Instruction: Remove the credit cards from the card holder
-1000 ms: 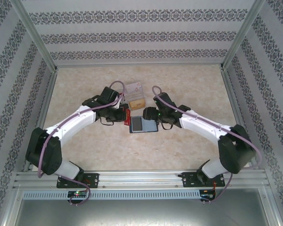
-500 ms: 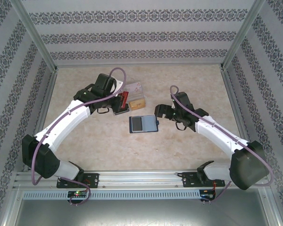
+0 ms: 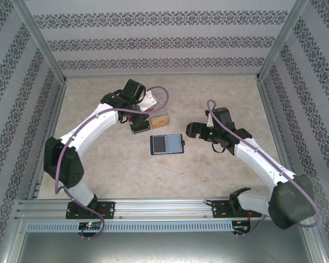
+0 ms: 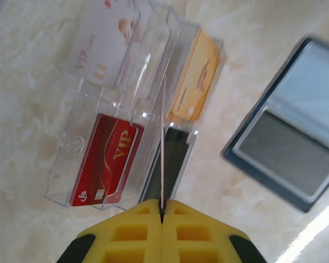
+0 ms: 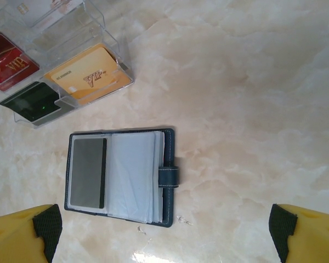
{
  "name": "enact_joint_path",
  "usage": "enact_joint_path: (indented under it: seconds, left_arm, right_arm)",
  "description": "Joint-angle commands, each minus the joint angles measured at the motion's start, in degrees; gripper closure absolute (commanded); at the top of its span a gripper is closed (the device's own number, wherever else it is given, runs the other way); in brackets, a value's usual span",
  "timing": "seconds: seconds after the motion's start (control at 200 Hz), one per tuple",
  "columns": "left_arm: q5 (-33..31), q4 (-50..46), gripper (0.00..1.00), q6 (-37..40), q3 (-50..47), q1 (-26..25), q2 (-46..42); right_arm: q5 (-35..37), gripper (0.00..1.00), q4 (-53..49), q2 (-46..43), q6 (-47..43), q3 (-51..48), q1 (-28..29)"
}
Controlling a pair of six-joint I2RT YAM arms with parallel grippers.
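Note:
The card holder (image 3: 166,144) (image 5: 120,175) (image 4: 296,148) lies open on the table, a grey card (image 5: 88,172) in its left sleeve and clear sleeves on the right. My left gripper (image 4: 163,205) (image 3: 138,127) is shut on a thin credit card (image 4: 164,142), seen edge-on with a pale edge, standing over a clear tray. In that tray lie a red card (image 4: 107,159), a black card (image 4: 174,156), an orange-gold card (image 4: 194,76) and a white card (image 4: 98,49). My right gripper (image 5: 164,235) (image 3: 193,130) hangs open to the right of the card holder, holding nothing.
The clear plastic tray (image 3: 156,116) (image 5: 107,24) with several compartments stands just behind the card holder. Bare marble-patterned table (image 5: 252,109) spreads to the right. Metal frame posts and patterned walls ring the table.
My right gripper let go at the card holder, opened wide and pulled back to the right. My left arm carried its card away from the holder and back over the clear tray.

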Motion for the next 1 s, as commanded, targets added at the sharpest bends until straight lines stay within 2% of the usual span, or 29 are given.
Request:
enact_joint_path:
  seconds: [0.0,0.315,0.595,0.819,0.999]
  left_arm:
    - [-6.4,-5.6,1.00,7.9,3.9,0.4,3.6]
    - [-13.8,-12.4,1.00,15.5,15.4,0.9,13.7]
    - [-10.5,-14.6,1.00,18.0,20.0,4.1,17.7]
    - [-8.7,-16.7,1.00,16.6,19.8,4.3,18.0]
    - [-7.0,-17.6,1.00,18.8,21.9,4.7,19.0]
  right_arm:
    - [-2.3,0.02,-0.8,0.1,-1.5,-0.7,-0.8]
    - [-3.0,0.02,-0.4,4.9,0.4,0.7,-1.7]
    - [-3.2,0.02,-1.2,8.2,3.8,4.0,-1.7]
    - [-3.9,0.02,-0.2,9.9,6.6,5.6,-1.6]
    - [-3.6,0.02,0.5,11.0,7.5,6.6,-1.2]
